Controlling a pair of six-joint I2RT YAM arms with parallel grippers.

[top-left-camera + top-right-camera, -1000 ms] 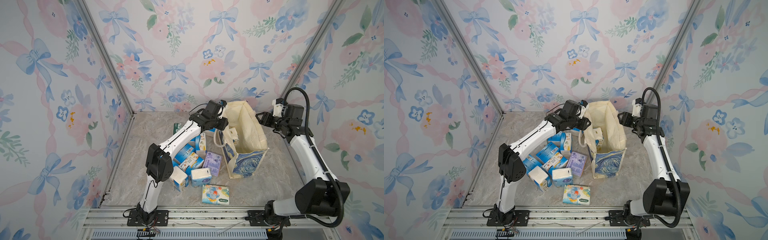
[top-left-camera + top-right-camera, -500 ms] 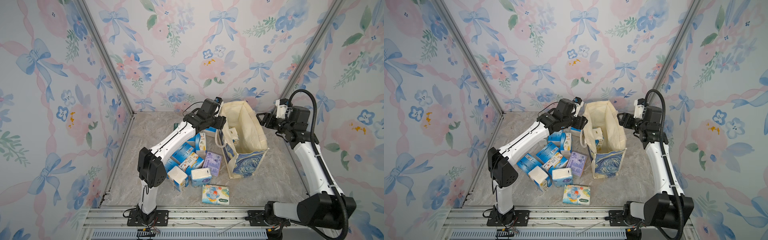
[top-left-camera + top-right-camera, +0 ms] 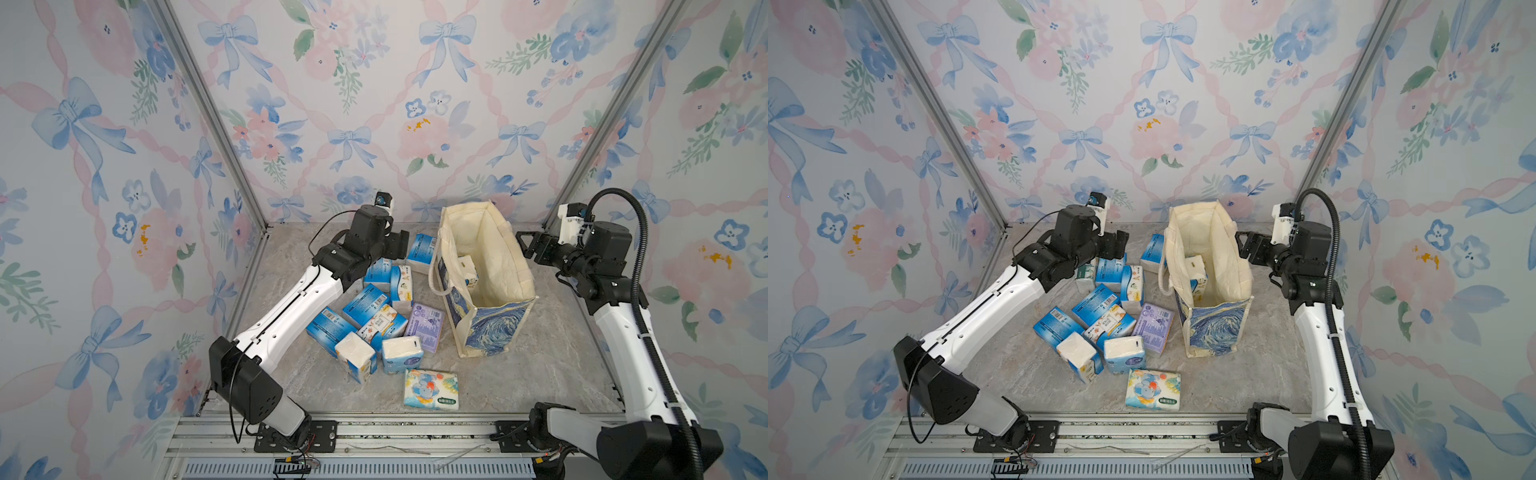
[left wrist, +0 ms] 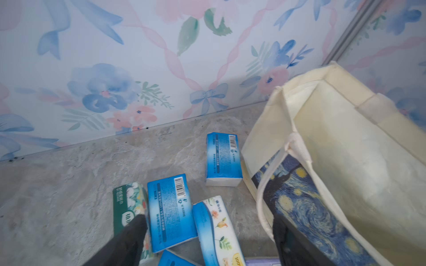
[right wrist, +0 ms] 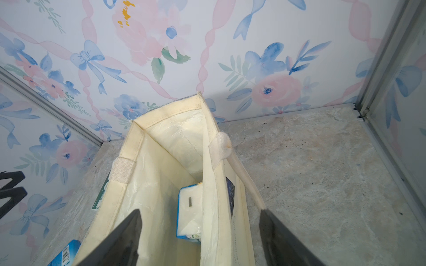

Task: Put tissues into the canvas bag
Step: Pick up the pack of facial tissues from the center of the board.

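The canvas bag (image 3: 490, 332) (image 3: 1212, 332) stands open on the floor, with one of the tissues (image 3: 467, 270) (image 5: 190, 207) upright inside against its wall. Several more tissues (image 3: 374, 316) (image 3: 1100, 316) lie heaped to its left, among them a lilac pack (image 3: 424, 328) and a green-white pack (image 4: 126, 207). My left gripper (image 3: 400, 246) (image 4: 208, 232) is open and empty above the far packs, left of the bag. My right gripper (image 3: 525, 246) (image 5: 200, 230) is open at the bag's right rim; that wall (image 5: 216, 207) runs between the spread fingers without being pinched.
A flat cartoon-print pack (image 3: 432, 388) (image 3: 1153, 388) lies alone near the front rail (image 3: 374, 432). Flowered walls close in the back and both sides. Bare marble floor (image 3: 561, 353) shows right of the bag and in the back left corner.
My left gripper has drawn back leftward from the bag's mouth and opened wide. The right gripper's jaws have spread further at the bag's rim, and that arm's elbow has swung outward.
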